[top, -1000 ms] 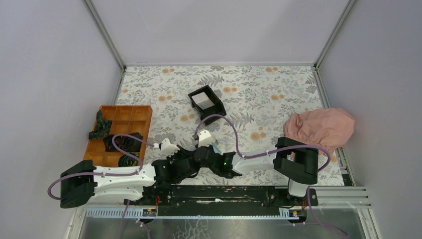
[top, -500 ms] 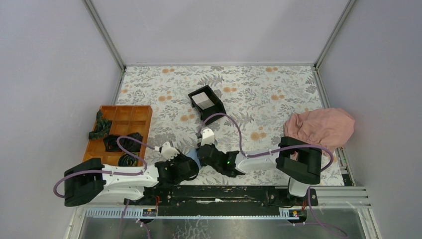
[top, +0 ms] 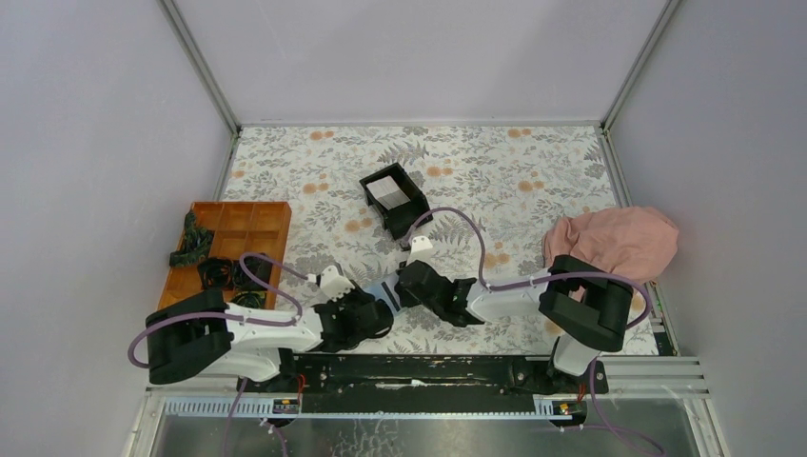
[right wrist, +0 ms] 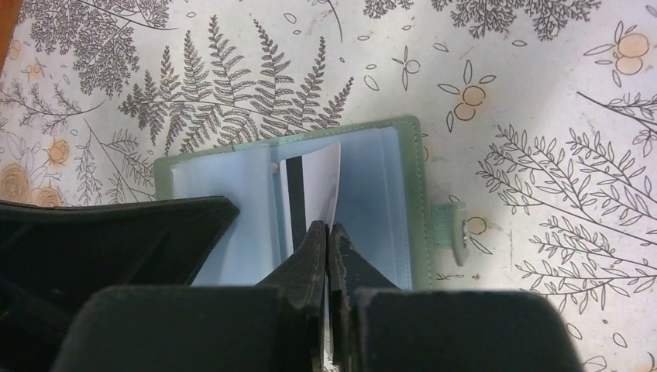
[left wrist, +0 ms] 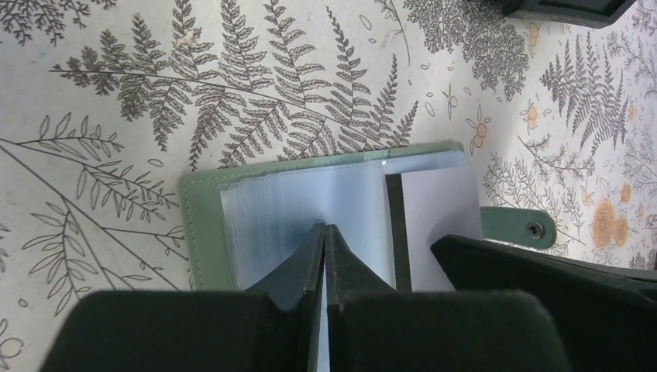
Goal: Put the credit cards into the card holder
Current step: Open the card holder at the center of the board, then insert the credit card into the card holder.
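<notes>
Left gripper [left wrist: 324, 229] has just pinched shut on what looks like a clear sleeve of the card holder [left wrist: 203, 232], which lies open at lower centre of the top view. Right gripper [right wrist: 327, 227], clamped on a credit card [right wrist: 314, 182], has its edge at the sleeves, so insertion looks imminent.

Card holder [right wrist: 407, 194] on table [top: 533, 171], card [right wrist: 316, 182] at its fold; box [top: 409, 219] behind (another card [top: 386, 191] inside); tray [top: 266, 224] left, cloth [top: 614, 243] right.
</notes>
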Controlling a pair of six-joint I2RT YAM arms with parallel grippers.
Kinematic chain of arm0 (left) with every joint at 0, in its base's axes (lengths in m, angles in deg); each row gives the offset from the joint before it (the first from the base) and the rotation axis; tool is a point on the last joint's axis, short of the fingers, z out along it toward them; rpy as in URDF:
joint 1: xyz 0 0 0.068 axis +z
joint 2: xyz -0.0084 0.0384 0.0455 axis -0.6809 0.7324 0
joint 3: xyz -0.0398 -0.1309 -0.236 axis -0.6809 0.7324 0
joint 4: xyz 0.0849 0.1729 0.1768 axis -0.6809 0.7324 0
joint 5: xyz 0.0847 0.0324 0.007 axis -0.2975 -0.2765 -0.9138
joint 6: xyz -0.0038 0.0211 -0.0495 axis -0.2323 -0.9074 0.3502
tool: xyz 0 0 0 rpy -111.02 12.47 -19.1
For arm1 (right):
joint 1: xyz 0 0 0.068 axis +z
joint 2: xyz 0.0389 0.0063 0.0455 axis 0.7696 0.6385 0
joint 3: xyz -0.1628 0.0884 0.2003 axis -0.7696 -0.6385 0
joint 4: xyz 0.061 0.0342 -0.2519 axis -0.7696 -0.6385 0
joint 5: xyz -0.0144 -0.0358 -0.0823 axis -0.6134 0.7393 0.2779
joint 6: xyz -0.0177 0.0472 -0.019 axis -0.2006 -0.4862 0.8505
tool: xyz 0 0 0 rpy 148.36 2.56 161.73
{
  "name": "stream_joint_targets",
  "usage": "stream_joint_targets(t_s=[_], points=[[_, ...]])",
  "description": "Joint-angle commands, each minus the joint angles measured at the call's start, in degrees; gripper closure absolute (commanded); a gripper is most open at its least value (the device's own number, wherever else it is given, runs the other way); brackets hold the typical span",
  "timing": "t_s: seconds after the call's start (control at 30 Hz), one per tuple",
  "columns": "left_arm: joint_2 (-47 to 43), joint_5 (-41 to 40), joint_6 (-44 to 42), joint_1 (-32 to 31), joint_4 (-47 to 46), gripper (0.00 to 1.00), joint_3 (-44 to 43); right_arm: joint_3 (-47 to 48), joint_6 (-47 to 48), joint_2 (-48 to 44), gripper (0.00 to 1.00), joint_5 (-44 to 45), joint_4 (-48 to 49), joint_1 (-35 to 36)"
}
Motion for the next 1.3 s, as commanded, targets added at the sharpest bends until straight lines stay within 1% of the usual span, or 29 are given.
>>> stream_joint_targets(t_s=[0.0,0.07,0.2,0.3,0.4,0.53,0.67,0.87,1.03,1.27], points=[[2.6,4.66,-4.16,1.81,-0.98,0.95,2.12,-4.78,0.82,2.86,1.0,-5.79,-14.46,-1.42],[2.68,5.13,-5.53,2.62,-1.7,0.95,2.46,-5.24,0.83,2.85,1.0,-6.17,-14.29,-2.12],[3.25,6.78,-10.98,5.21,-4.48,0.96,2.57,-5.96,1.0,2.85,1.0,-6.88,-13.74,-3.81],[3.49,8.01,-13.56,6.64,-3.87,0.97,1.98,-6.67,1.16,2.24,1.0,-7.01,-13.51,-4.83],[1.8,9.18,-12.88,6.7,-0.87,0.98,2.34,-6.49,1.34,2.23,1.0,-7.21,-13.46,-5.12],[-3.39,10.18,-11.34,6.11,2.22,0.98,3.89,-5.6,1.59,4.02,1.0,-8.1,-13.1,-5.39],[-7.48,9.48,-10.45,4.73,6.56,0.95,2.73,-5.01,1.58,4.89,1.0,-8.64,-13.11,-5.8],[-6.97,7.23,-7.98,1.05,12.83,0.94,-1.69,-4.95,1.75,4.11,1.0,-8.49,-13.29,-6.16],[-5.55,7.5,-5.52,-0.34,13.46,0.94,-1.21,-5.31,2.0,3.19,1.0,-8.49,-13.37,-6.27],[-5.99,7.31,-2.87,-1.7,15.52,0.93,-0.42,-6.12,1.96,2.8,1.0,-8.49,-13.04,-6.65]])
